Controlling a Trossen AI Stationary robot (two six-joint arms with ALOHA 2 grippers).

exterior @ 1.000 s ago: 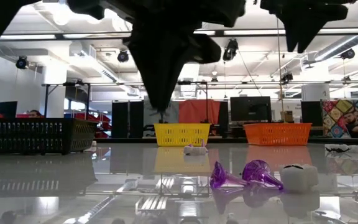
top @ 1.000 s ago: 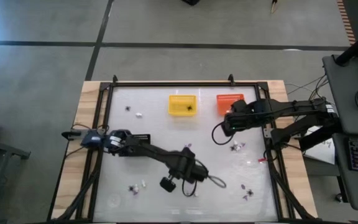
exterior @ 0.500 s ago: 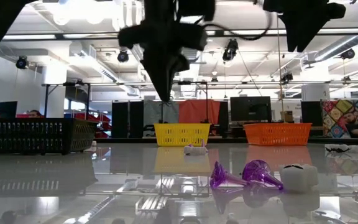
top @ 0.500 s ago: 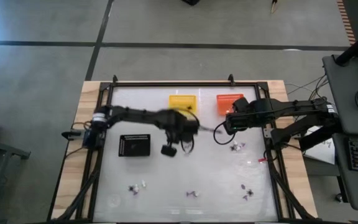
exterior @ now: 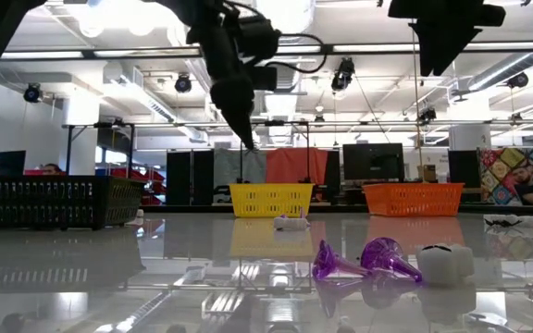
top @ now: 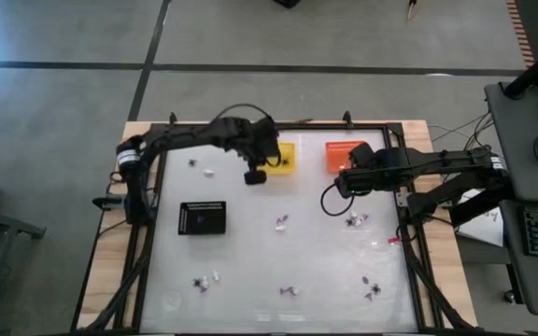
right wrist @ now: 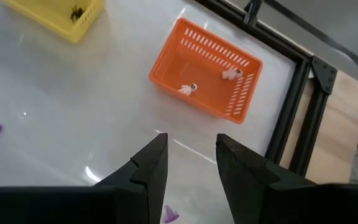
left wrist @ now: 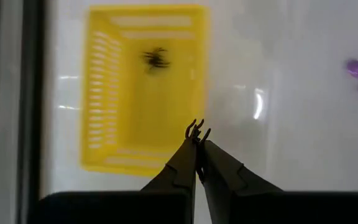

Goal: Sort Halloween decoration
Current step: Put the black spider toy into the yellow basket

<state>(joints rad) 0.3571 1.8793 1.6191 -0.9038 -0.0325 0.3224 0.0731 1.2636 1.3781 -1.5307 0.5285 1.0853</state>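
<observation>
My left gripper [top: 261, 170] hangs shut above the near left corner of the yellow basket [top: 283, 157], with a tiny black trinket [left wrist: 196, 129] at its fingertips. One black spider-like trinket [left wrist: 156, 58] lies inside that basket. The low view shows the left gripper [exterior: 247, 141] high over the yellow basket [exterior: 269, 199]. My right gripper [right wrist: 191, 155] stands open and empty, raised near the orange basket [right wrist: 207, 74], which holds two white trinkets [right wrist: 188, 88]. Purple and white trinkets [top: 280, 222] lie scattered on the white table. My left gripper pinches the black trinket between the free ends of its two fingers [left wrist: 188, 158]. Thin curled legs [left wrist: 193, 127] stick out past the tips. The fingers slant down from above. The trinket is lifted clear, above the yellow basket.
A black tray [top: 203, 217] sits left of the table's middle. More trinkets lie near the front edge [top: 290, 290], front left [top: 204, 280], front right [top: 372, 285], right [top: 353, 219] and far left [top: 194, 163]. A dark frame [top: 250, 125] borders the table.
My left gripper has swung from the near middle of the table toward the far edge and risen, ending over the yellow basket; it has stayed shut. The purple trinket at the table's middle, covered by the arm before, now shows.
</observation>
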